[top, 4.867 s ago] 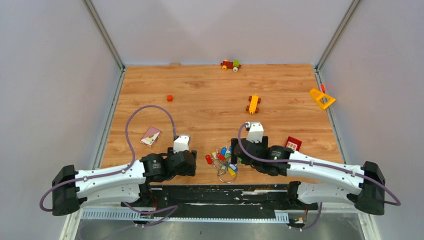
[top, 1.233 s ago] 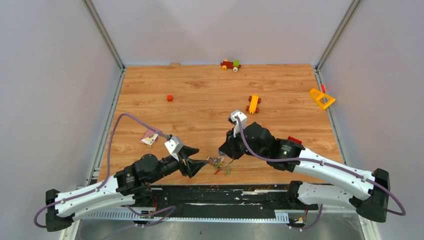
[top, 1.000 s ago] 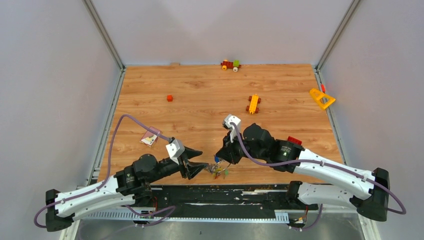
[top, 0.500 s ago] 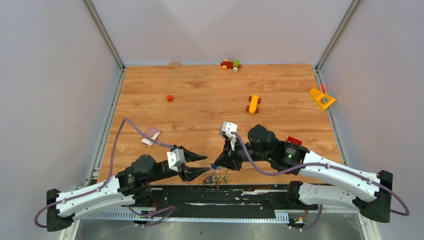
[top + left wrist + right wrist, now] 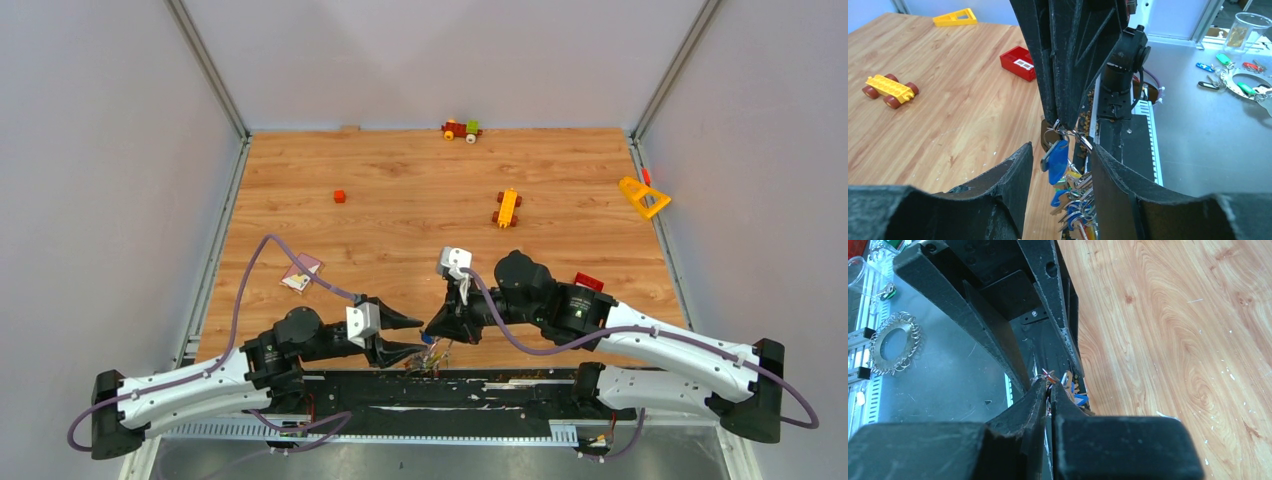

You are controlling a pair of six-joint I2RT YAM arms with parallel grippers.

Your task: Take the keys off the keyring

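The keys hang in a bunch with blue, green and yellow tags, a blue-tagged one uppermost. They dangle from the silver keyring, which my right gripper is shut on from above. From the top view, the bunch hangs at the table's near edge below the right gripper. My left gripper is open, one finger on each side of the bunch. The left gripper meets the right one tip to tip.
A red block lies behind the right arm, and a small packet behind the left. Farther back are a yellow toy car, a small red brick, a toy vehicle and a yellow wedge. The black base rail lies just below the keys.
The right gripper has lifted the bunch off the table and brought it toward the near edge. The left gripper has swung in around the hanging keys, and its jaws have narrowed.
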